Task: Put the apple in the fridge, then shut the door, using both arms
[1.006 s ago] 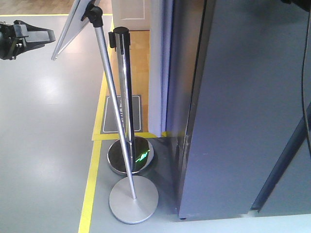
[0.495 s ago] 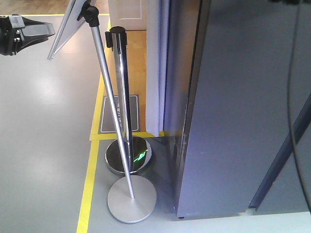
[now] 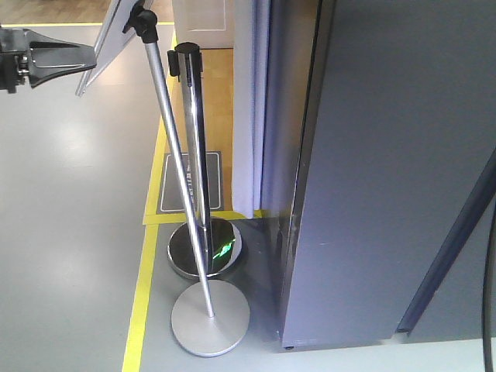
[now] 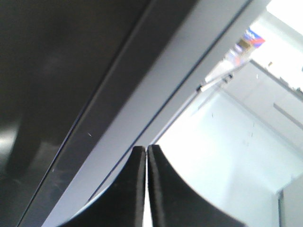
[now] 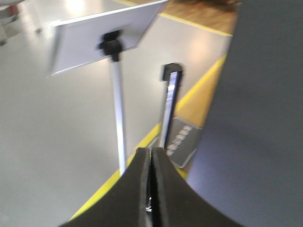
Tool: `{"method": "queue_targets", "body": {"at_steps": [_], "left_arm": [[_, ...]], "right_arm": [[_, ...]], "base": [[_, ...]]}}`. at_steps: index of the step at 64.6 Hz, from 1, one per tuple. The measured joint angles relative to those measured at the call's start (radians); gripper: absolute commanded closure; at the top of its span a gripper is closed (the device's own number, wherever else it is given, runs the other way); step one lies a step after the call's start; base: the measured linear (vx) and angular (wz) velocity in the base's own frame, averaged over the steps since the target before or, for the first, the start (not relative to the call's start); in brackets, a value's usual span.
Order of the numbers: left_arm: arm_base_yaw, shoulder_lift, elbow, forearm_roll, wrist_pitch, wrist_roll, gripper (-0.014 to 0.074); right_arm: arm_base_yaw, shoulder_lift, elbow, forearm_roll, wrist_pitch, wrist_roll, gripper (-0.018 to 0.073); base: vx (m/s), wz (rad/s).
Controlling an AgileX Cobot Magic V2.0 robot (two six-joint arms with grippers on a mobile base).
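Fridge fills the right half of the front view: dark grey side panel, standing on the grey floor, bottom corner just beside the round base of the sign stand. No white interior, shelves or bins visible in the front view; door not distinguishable there as a separate panel. Apple not seen in any view.

Left wrist view: dark grey panel surface and lighter grey edge run diagonally across the frame, very close to the camera. Bright white area past the edge at lower right, too washed out to identify. Left gripper has both black fingers pressed together, nothing between them, tips near that edge; contact can't be judged.

Right wrist view: right gripper also closed on itself, fingers meeting, nothing held. Dark grey fridge panel at right of it, blurred. Beyond the tips: sign stand with its tilted plate, chrome barrier post, yellow floor line.

Front view, top left: a black gripper in the air over the floor, well apart from the fridge. Can't tell which arm it is.

Versus half a second ago: that gripper has dropped a bit lower and reaches further right, tip now close to the sign plate edge. Scene framing is essentially unchanged over that interval; a full second back the stand and post sat slightly further right in frame.

Barrier post stands upright just behind the leaning sign pole, its chrome base touching the yellow line.
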Motion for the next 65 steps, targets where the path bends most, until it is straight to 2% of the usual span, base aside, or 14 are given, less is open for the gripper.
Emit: {"method": "queue_targets", "body": {"at_steps": [5, 10, 20, 29, 36, 46, 52, 56, 65], "left_arm": [[0.000, -0.043, 0.016, 0.027, -0.009, 0.000, 0.0603], [0.000, -0.095, 0.062, 0.046, -0.011, 0.000, 0.0603], [0.000, -0.225, 0.230, 0.046, 0.021, 0.000, 0.0603], [0.000, -0.383, 0.453, 0.046, 0.096, 0.000, 0.0603], [0.000, -0.544, 0.681, 0.046, 0.193, 0.000, 0.0603], [0.000, -0.745, 0.978, 0.042, 0.309, 0.000, 0.0603], [0.000, -0.836, 1.134, 0.004, 0.351, 0.000, 0.0603], [0.000, -0.876, 1.216, -0.054, 0.372, 0.000, 0.0603], [0.000, -0.894, 1.296, -0.187, 0.383, 0.000, 0.0603]], "right_arm": [[0.000, -0.032, 0.047, 0.022, -0.001, -0.026, 0.0563], [0.000, -0.081, 0.149, 0.040, -0.072, -0.049, 0.0563], [0.000, -0.218, 0.463, 0.084, -0.218, -0.112, 0.0563], [0.000, -0.429, 0.778, 0.136, -0.305, -0.182, 0.0563], [0.000, -0.623, 1.025, 0.151, -0.362, -0.199, 0.0563], [-0.002, -0.863, 1.291, 0.152, -0.391, -0.207, 0.0563], [-0.002, -0.979, 1.401, 0.152, -0.419, -0.216, 0.0563], [-0.002, -1.042, 1.443, 0.152, -0.438, -0.216, 0.0562], [-0.002, -1.117, 1.466, 0.157, -0.451, -0.217, 0.0561]], "base": [[0.00, 0.00], [0.00, 0.00], [0.00, 0.00], [0.00, 0.00], [0.00, 0.00], [0.00, 0.00], [0.00, 0.00], [0.00, 0.00], [0.00, 0.00]]}}
